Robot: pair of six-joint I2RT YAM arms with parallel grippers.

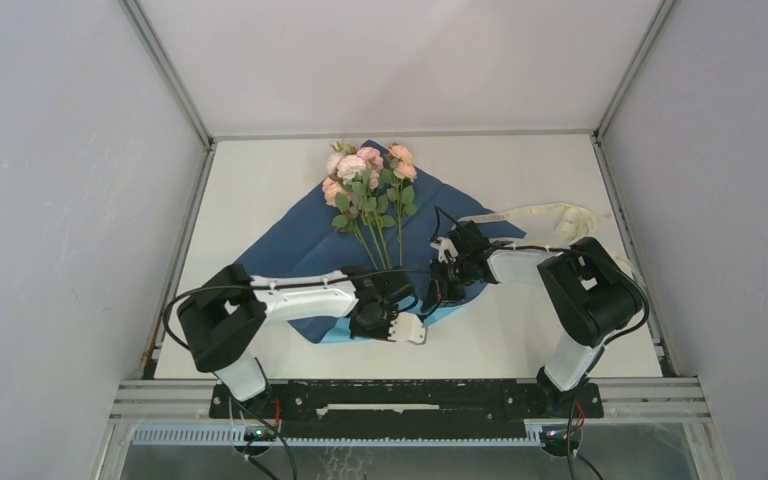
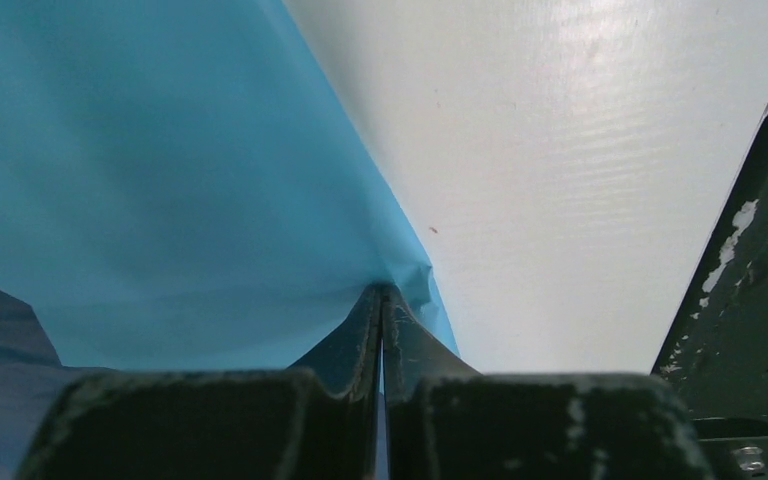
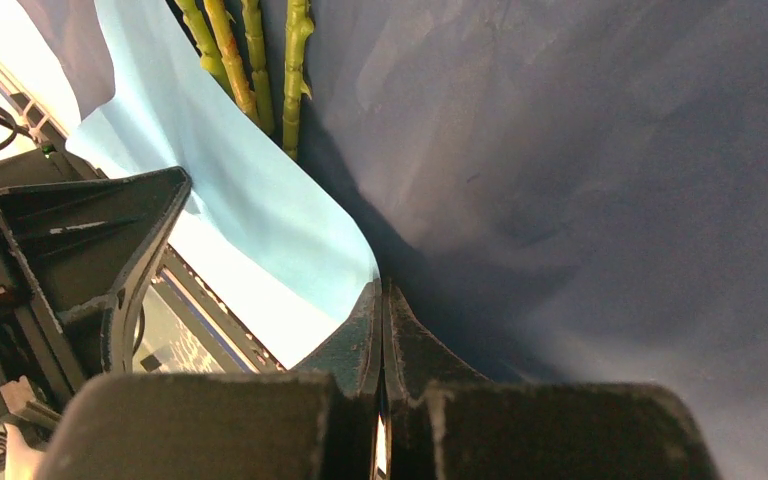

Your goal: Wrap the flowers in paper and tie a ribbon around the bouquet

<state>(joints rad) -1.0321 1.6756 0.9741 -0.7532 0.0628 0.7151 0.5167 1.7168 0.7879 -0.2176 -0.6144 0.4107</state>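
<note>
The blue paper (image 1: 290, 240) lies as a diamond on the white table, dark face up. The flowers (image 1: 365, 175) rest on it, pink blooms at the far corner and stems pointing toward me. My left gripper (image 1: 405, 328) is at the paper's near corner, shut on the paper (image 2: 160, 180), whose light-blue face is lifted there; its fingertips (image 2: 372, 300) pinch the edge. My right gripper (image 1: 438, 290) is just right of the stem ends, shut on the paper's (image 3: 610, 150) right edge next to the green stems (image 3: 250, 60). The cream ribbon (image 1: 545, 213) lies loose behind the right arm.
Grey walls enclose the table (image 1: 260, 170) on the left, back and right. A metal frame rail (image 1: 410, 385) runs along the near edge by the arm bases. The left arm's dark wrist (image 3: 80, 240) shows close beside the right gripper.
</note>
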